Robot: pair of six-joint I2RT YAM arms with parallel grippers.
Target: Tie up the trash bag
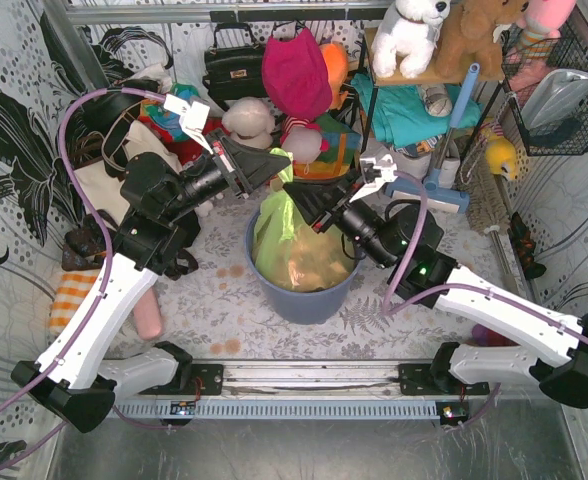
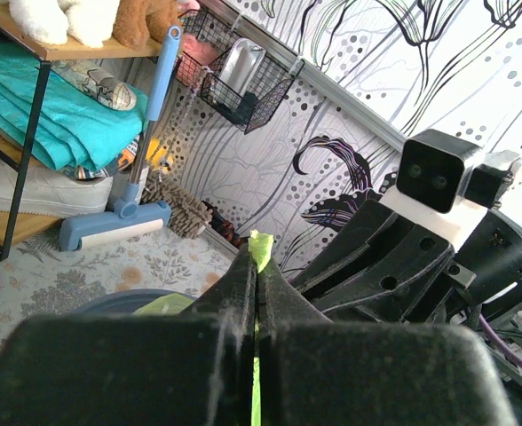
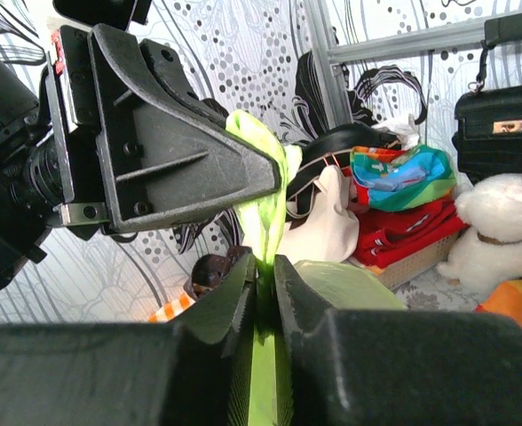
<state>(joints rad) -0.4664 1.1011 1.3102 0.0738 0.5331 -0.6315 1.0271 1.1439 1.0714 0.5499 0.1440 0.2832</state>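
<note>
Both my arms reach forward and inward; my left tool [image 1: 280,166] and right tool [image 1: 302,197] sit close together, each pinched tight on the trash bag [image 1: 279,235].

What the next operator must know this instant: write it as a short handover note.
Left gripper: shut on a strip of the light-green translucent plastic trash bag.
Right gripper: shut on the bag's film too, close beside the left one.
Bag: sits in the round blue plastic bin mid-table, with its top drawn up above the rim.
Done: the top is gathered and pinched by both grippers.
Left: no knot shows yet, so the ends probably need crossing and tying.
</note>
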